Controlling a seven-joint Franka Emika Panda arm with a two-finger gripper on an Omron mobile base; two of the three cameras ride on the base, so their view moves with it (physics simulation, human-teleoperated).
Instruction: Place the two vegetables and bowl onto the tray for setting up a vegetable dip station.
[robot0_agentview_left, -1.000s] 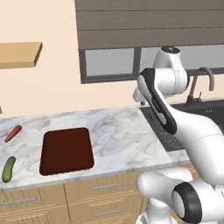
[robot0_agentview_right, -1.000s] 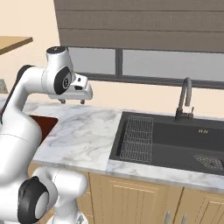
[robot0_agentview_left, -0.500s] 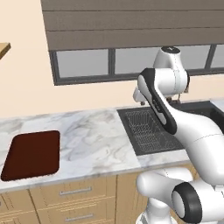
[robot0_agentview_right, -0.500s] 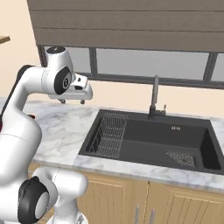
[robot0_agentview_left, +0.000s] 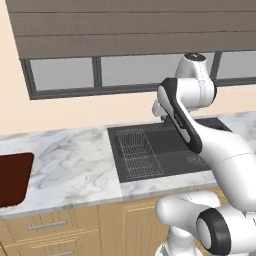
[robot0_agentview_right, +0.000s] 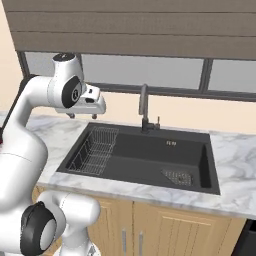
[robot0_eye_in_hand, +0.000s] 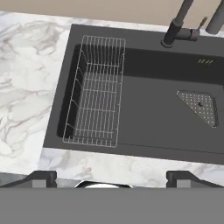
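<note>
Nearest, light wooden cabinet fronts (robot0_agentview_left: 55, 230) run under the counter, with two slim metal bar handles on the drawers in the left base view and two upright handles on the doors in the right base view. Above them lies a white and grey veined marble countertop (robot0_agentview_left: 75, 165), smooth and polished. At its far left edge in the left base view sits the flat dark reddish-brown rectangular tray (robot0_agentview_left: 12, 177) with rounded corners, cut off by the frame; the part in view is bare.

Set into the counter is one matte black rectangular sink (robot0_eye_in_hand: 148, 118). Inside its left half rests one thin wire dish rack (robot0_eye_in_hand: 96, 92), a pale metal grid with raised sides. On the basin floor to the right lies one perforated grey drain plate (robot0_eye_in_hand: 199, 105), roughly triangular. One dark, slim curved faucet (robot0_agentview_right: 144, 107) rises from the sink's back rim.

The white arm's two-finger gripper (robot0_agentview_right: 85, 114) hangs in the air above the counter and the sink's left rim, well apart from the tray. Its two small dark fingertips (robot0_eye_in_hand: 41, 178) stand spread wide at the bottom of the hand view, with nothing between them and touching nothing.

Farthest back, a beige wall carries a long dark-framed window (robot0_agentview_left: 95, 75) with grey panes, topped by a brown-grey slatted blind (robot0_agentview_left: 125, 25).
</note>
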